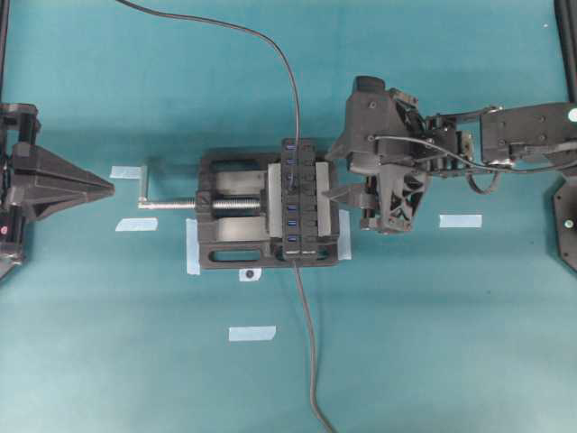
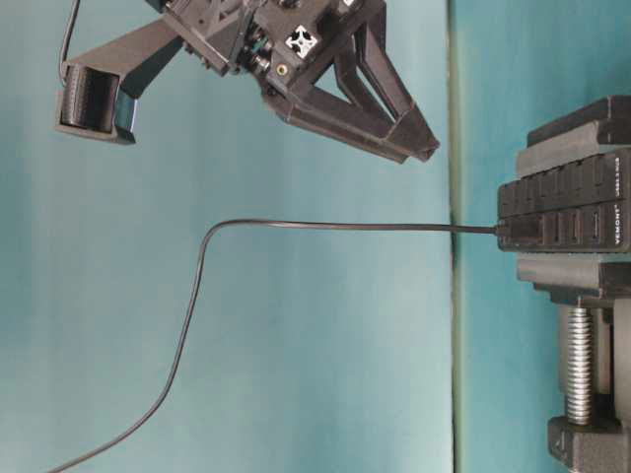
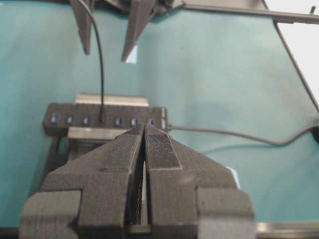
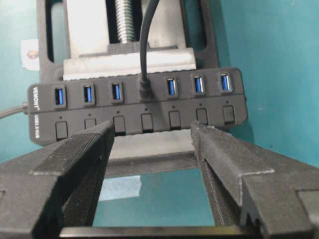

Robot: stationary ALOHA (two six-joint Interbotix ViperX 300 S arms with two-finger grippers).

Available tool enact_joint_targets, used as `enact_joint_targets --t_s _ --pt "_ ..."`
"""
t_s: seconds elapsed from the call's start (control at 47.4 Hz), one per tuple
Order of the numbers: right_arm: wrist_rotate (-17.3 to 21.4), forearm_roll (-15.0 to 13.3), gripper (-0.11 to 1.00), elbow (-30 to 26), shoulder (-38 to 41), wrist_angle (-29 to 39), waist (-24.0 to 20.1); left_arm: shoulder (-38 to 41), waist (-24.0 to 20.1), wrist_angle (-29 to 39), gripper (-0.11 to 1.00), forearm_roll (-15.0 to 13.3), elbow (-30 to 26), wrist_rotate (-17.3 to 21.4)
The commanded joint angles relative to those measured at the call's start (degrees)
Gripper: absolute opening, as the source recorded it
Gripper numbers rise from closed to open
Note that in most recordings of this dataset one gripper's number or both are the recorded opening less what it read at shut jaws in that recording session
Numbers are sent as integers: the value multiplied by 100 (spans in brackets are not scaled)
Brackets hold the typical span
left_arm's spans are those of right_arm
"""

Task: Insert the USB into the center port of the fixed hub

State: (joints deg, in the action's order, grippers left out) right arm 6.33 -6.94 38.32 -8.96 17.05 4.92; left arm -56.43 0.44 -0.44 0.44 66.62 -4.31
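The USB (image 4: 145, 89) sits plugged into the center port of the fixed hub (image 4: 137, 107) (clamped in a vise (image 1: 225, 239)) mid-worktop. Right end effector (image 4: 152, 137) gapes empty just beside it; left end effector (image 3: 144, 130) is pressed together near the left edge.

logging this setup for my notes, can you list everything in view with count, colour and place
hub: one, black with blue slots, clamped in the vise
plug: one, black, seated in the middle slot, three blue slots free each side
plug cable: one, dark grey, runs from the plug off the top edge
hub cable: one, dark, leaves the hub toward the bottom edge
vise: one, black with silver screw, table centre
tape pieces: several, pale blue, around the vise
table: one, teal
left hand: shut, empty, left of the vise
right hand: open, empty, near the hub
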Motion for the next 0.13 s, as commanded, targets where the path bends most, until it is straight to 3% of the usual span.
enact_joint_targets --t_s 0.0,0.105 --pt "26 0 74 -44 -105 -44 -9 35 -18 -26 0 9 -70 -9" --pt "26 0 74 -44 -105 -44 -9 26 -9 -26 0 0 -70 -9"
